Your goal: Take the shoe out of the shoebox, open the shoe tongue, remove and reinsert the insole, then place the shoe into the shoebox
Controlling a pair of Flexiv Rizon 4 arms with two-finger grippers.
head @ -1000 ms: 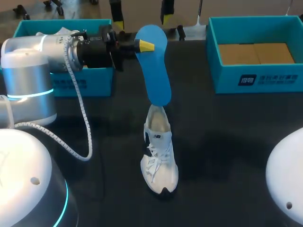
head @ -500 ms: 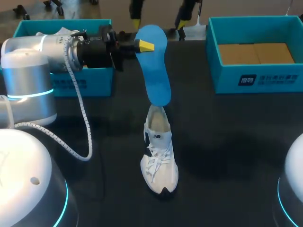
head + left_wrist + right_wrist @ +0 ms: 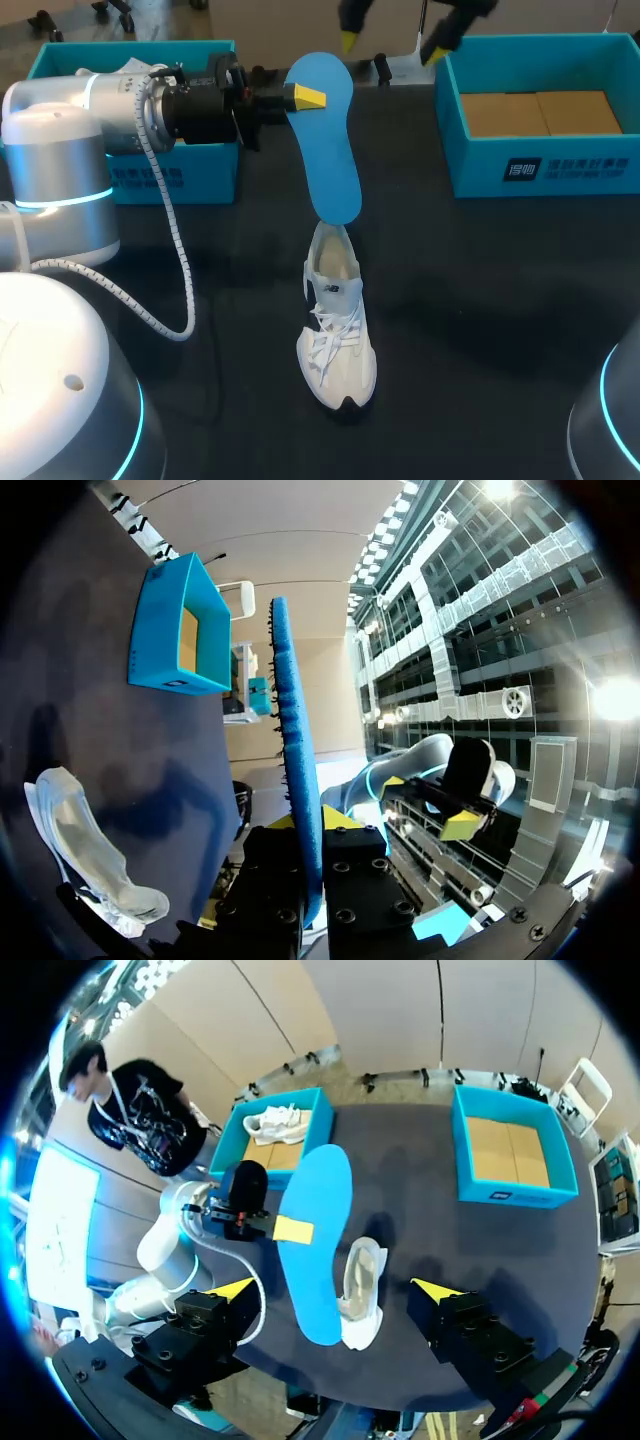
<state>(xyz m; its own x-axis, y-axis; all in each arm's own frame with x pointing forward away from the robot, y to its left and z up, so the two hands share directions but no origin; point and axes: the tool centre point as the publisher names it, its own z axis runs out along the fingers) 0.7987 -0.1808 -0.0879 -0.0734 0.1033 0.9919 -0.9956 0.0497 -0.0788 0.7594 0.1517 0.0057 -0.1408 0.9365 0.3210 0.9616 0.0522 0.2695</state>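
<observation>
My left gripper [image 3: 303,97] is shut on the toe end of a blue insole [image 3: 328,150], which is held roughly level, much higher than the white shoe [image 3: 338,335]. The shoe stands upright on the dark table, its opening towards the insole. In the left wrist view the insole [image 3: 296,750] shows edge-on between the fingers of the left gripper [image 3: 305,825], with the shoe [image 3: 85,850] lying beyond it. My right gripper [image 3: 390,45] hangs high over the table's far side, open and holding nothing. From there it looks down on the insole [image 3: 312,1240] and shoe [image 3: 362,1280], which lie between its fingertips [image 3: 432,1288].
A teal shoebox [image 3: 455,120] with a cardboard bottom stands at the far right. Another teal box [image 3: 190,175] at the far left, behind my left arm, holds a second white shoe [image 3: 280,1120]. A white cable [image 3: 170,250] loops from the left arm.
The right gripper's yellow tips have moved rightwards along the table's far side. The left arm, insole and shoe have stayed where they were.
</observation>
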